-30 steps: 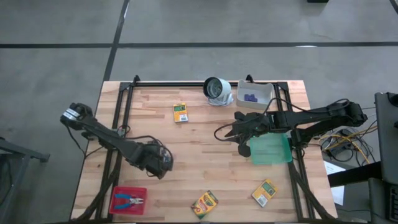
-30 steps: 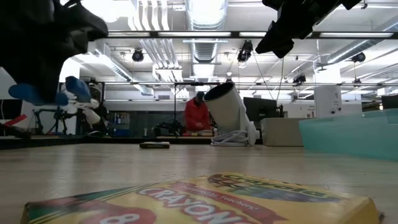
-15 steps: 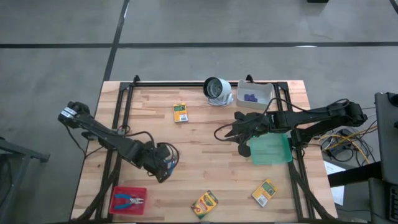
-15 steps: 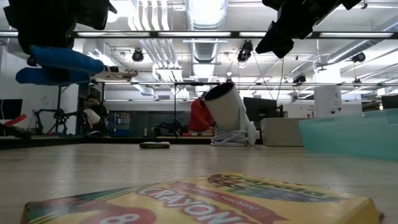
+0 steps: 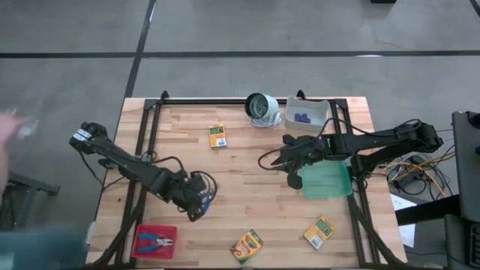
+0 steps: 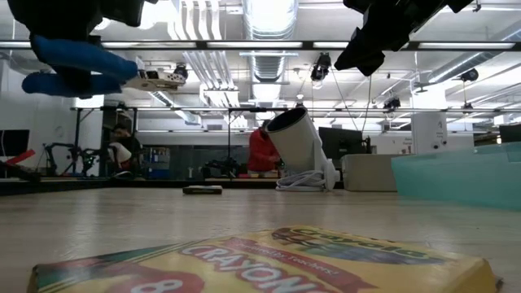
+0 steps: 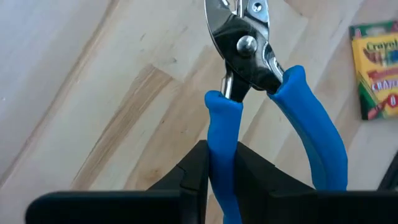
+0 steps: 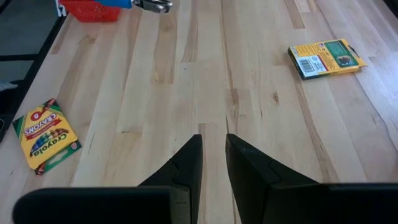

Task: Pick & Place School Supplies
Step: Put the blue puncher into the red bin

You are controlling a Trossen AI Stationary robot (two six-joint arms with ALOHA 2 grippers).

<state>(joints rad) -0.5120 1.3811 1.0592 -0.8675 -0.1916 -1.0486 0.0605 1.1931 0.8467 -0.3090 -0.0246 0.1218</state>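
My left gripper (image 5: 196, 196) hovers over the table's near-left part, shut on blue-handled pliers (image 7: 249, 74), whose metal head (image 6: 155, 79) points level in the low view. A second blue-handled tool (image 5: 157, 241) lies in the red tray (image 5: 142, 232). Three yellow-and-green crayon boxes lie flat on the wood: one far (image 5: 217, 135), one near-centre (image 5: 247, 245), one near-right (image 5: 319, 232). Purple pieces (image 5: 302, 117) sit in the white bin (image 5: 319, 112). My right gripper (image 5: 289, 159) waits above the table's middle, its fingers a narrow gap apart, touching nothing. My left gripper pinches one blue handle (image 7: 221, 134) of the pliers between its two fingers, which lie along that handle. The other handle (image 7: 314, 140) stands free beside the fingers. The pliers are lifted clear of the table, head pointing away from the gripper.
A white-grey round object (image 5: 262, 109) stands at the far edge beside the bin. A green bin stands at the right. Black frame rails run along both table sides. A blurred part of a person (image 5: 11, 131) shows beyond the left edge.
My left gripper has moved a little toward the table's right and near edge and has risen, carrying the pliers higher; the pliers have tipped so that their head now points level. The right arm has kept still.
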